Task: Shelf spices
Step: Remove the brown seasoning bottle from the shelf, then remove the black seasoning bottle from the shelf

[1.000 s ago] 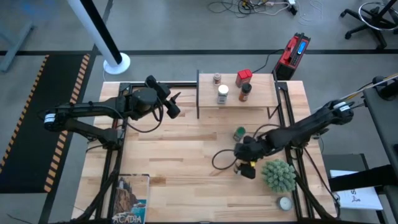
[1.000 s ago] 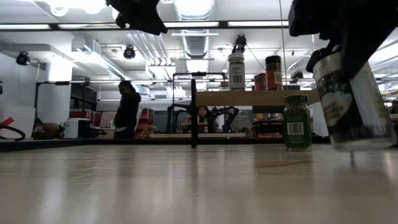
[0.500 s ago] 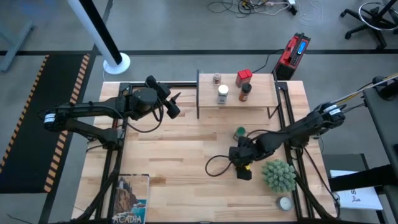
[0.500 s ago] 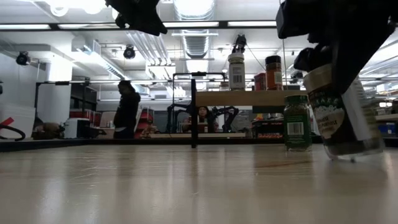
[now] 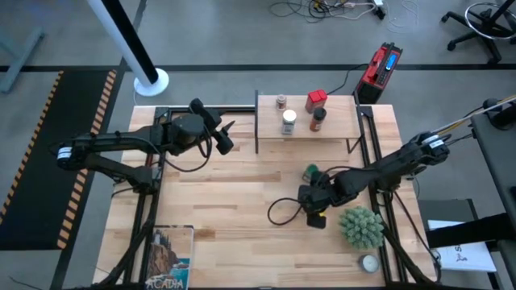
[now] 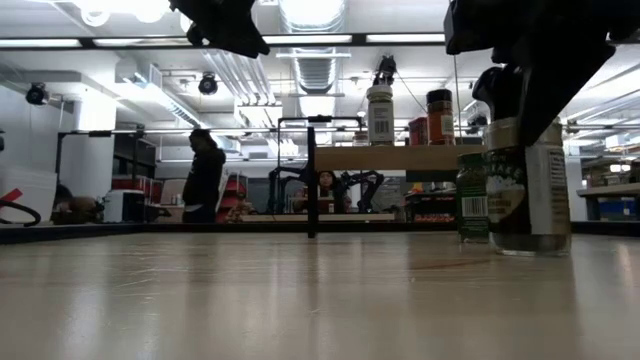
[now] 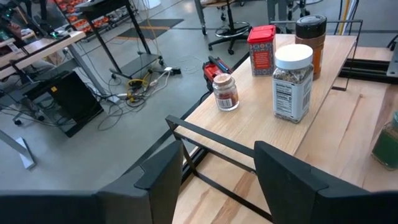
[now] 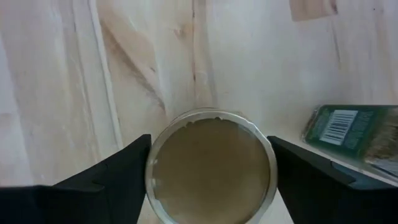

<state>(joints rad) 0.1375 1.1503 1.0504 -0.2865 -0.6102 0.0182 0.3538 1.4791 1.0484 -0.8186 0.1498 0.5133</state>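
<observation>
High view: right pincer (image 5: pixel 314 203) sits over the near-right part of the table (image 5: pixel 218 201), just beside the green-lidded jar (image 5: pixel 310 171) and next to the spiky green plant (image 5: pixel 360 226). Left pincer (image 5: pixel 227 134) waits near the shelf's left end. On the shelf (image 5: pixel 343 113): four spices, namely a small brown jar (image 5: pixel 280 101), a red square tin (image 5: pixel 315 100), a white-lidded jar (image 5: pixel 288 121) and a dark-lidded brown jar (image 5: pixel 318 119). A flat round tin (image 5: pixel 369 263) lies near the plant, and a book (image 5: pixel 169 256) lies at the near-left edge.

Low view: a glass jar with dark contents (image 6: pixel 527 200) stands upright, its base apparently on the table, under the right pincer, with the green-lidded jar directly behind it. Whether the fingers grip it cannot be told here.

Left wrist view: left pincer stands wide, holding nothing. Same four containers counted on the shelf.

Right wrist view: the fingers (image 8: pixel 106 177) flank the jar's grey round top (image 8: pixel 211 168) on both sides. Contact not confirmed; the grip state cannot be told.

Judgement: the step is setting this jar down and releasing it. Open the fingers to let go of the jar and leave it standing on the table. Count: six spices, four shelved, two on the table.
</observation>
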